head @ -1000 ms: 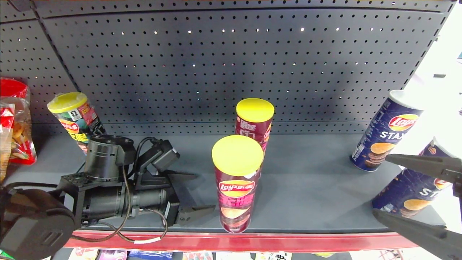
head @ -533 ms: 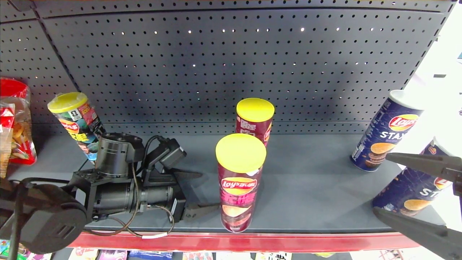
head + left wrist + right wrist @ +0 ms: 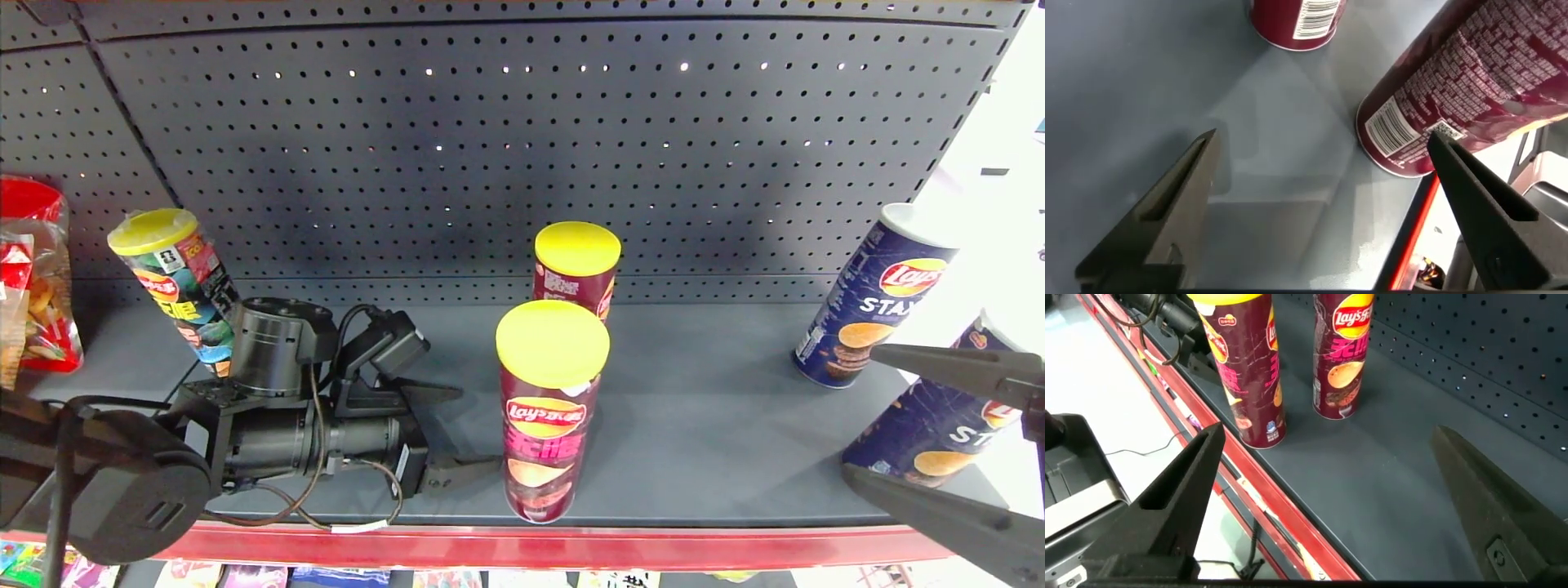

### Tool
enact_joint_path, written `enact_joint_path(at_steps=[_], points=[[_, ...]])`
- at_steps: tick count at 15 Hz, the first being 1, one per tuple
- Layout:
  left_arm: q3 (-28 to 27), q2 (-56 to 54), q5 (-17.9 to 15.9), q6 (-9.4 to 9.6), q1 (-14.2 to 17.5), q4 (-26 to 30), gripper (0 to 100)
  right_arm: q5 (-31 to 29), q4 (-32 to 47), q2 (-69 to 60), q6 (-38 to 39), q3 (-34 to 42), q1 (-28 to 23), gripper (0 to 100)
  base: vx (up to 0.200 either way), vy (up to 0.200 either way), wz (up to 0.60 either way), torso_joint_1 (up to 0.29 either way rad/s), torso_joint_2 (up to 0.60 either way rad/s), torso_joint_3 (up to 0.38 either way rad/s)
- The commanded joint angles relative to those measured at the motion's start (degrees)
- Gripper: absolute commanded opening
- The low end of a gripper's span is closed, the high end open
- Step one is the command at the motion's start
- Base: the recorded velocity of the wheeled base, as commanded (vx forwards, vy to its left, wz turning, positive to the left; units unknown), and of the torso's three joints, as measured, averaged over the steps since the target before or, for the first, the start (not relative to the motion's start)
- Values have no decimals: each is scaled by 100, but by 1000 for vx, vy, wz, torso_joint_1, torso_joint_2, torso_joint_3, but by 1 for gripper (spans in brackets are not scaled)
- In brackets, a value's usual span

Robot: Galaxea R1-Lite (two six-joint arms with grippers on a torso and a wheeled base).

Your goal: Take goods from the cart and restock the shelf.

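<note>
The front chip can, maroon with a yellow lid, stands on the shelf right at its red front rail. A second maroon can stands close behind it, nearer the pegboard back.

The left gripper lies low over the shelf just left of the front can, fingers spread wide and holding nothing. Its near fingertip is at the can's lower side, but whether it touches I cannot tell.

The right gripper hangs at the shelf's right end, also wide open and empty.

Two blue cans stand at that end, one behind the other. Far left are a leaning green can and a snack bag.
</note>
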Motion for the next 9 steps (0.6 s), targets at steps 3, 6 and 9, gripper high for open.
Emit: enact_joint_path(at_steps=[3,6,9], points=[[34,-6,0,7,-84,4,100,6,-3,33,11,-2,3,100,0,0,0,0,0,0],[34,-6,0,7,-93,4,100,6,-3,41,37,-2,3,100,0,0,0,0,0,0],[34,3,0,7,-102,4,100,6,-3,41,90,-2,3,100,0,0,0,0,0,0]])
